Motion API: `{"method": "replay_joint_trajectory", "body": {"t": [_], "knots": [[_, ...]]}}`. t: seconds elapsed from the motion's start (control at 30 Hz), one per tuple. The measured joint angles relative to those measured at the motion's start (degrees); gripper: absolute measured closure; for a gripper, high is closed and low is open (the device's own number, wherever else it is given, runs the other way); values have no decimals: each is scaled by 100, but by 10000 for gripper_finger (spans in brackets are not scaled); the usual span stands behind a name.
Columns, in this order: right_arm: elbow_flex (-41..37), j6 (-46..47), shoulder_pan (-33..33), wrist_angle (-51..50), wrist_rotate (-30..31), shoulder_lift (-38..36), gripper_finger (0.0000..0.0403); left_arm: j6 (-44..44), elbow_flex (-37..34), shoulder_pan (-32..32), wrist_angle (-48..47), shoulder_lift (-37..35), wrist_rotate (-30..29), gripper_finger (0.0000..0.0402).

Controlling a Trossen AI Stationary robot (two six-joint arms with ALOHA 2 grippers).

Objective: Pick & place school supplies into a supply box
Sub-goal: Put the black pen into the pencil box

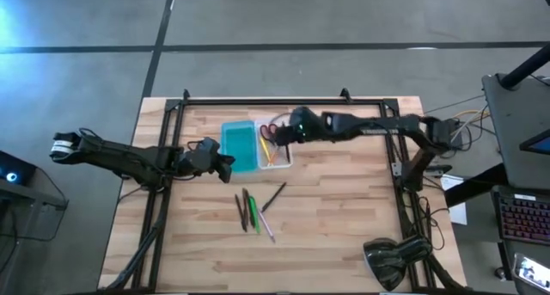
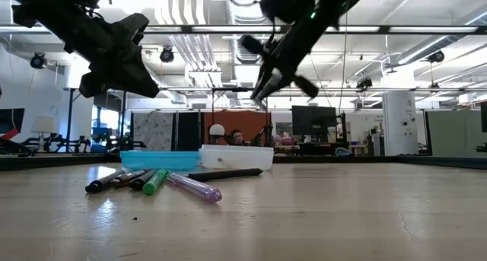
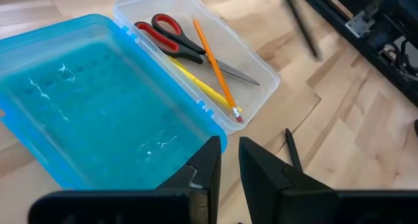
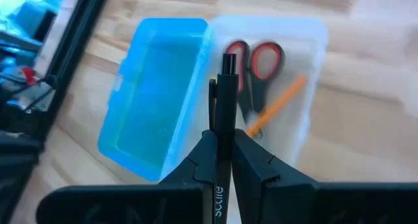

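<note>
Closest in, pinched between the right gripper's fingers, is a black pen — gripped low on its barrel, its free end pointing out ahead of the fingers. From the wrist view that long axis runs across the supply box below, with the tip over the clear tray half. So the pen hangs above the box, not yet in it, and the tray lies under the tip. From overhead the right gripper sits right at the tray's edge.

Already in the tray are the red-handled scissors, an orange pencil and a yellow pencil, all lying roughly along the tray's length. My guess is the pen is already roughly along that same line and over the clear half, ready to be let go.

The left gripper hovers beside the lid's near corner, its fingers nearly closed with only a thin gap and nothing between them.

Farther out on the desk, a loose cluster of pens and pencils waits, well apart from the box and nearer the left arm.
</note>
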Motion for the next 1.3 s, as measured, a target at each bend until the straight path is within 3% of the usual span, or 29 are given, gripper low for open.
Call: {"method": "replay_joint_trajectory", "body": {"t": [0.27,0.43,0.73,0.93,1.1,1.3], "knots": [[1175,-1069,-419,28,-1016,1386,381,-343,2,2,64,0,-1,362],[1880,-1500,-418,-668,-923,1983,357,-519,2,2,66,1,-41,362],[2317,-2037,-317,-1425,-730,1970,244,-655,2,0,39,2,-89,362],[2138,-2639,-8,-1665,-561,1469,200,-471,2,-7,-428,4,943,362],[1927,-2402,306,-2270,-92,994,194,-1957,-129,-94,-968,104,1317,362],[1602,-1569,539,-3135,369,815,192,-3730,-170,-735,-875,601,1360,362]]}}
